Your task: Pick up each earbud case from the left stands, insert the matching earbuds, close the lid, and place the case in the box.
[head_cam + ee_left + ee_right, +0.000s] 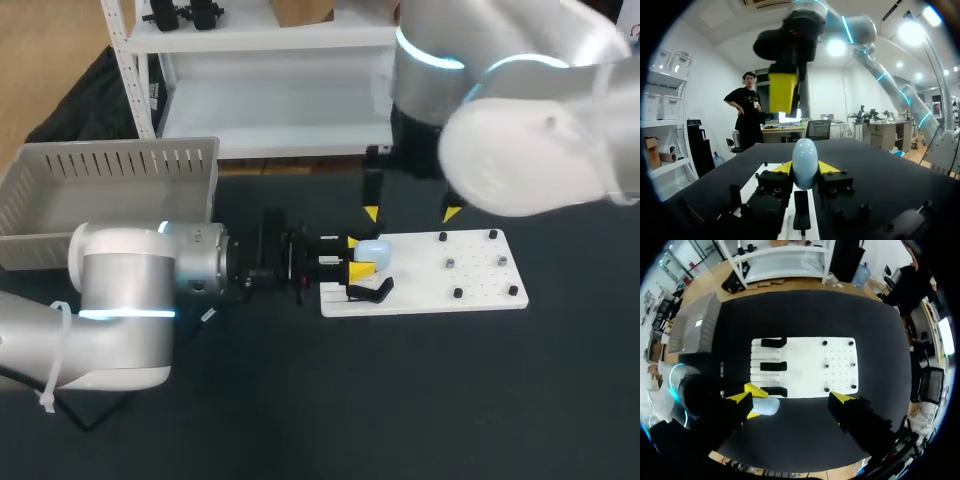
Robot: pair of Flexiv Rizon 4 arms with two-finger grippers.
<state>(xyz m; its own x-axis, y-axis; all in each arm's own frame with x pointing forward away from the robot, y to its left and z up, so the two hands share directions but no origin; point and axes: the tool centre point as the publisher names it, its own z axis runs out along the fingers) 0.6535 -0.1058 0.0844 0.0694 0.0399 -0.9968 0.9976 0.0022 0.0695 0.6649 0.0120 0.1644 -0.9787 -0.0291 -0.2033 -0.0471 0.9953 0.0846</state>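
Late stage, by my reading: the left gripper (357, 257) has its fingers closed on 1 pale blue earbud case (374, 251), seemingly lid-shut, at the left end of the white board (420, 282) beside a black stand (372, 292). The right gripper (412, 213) hangs above, its fingers spread wide and holding nothing. Only reaching the grey box (110, 165) at the desk's far left corner is left. No writing is legible.
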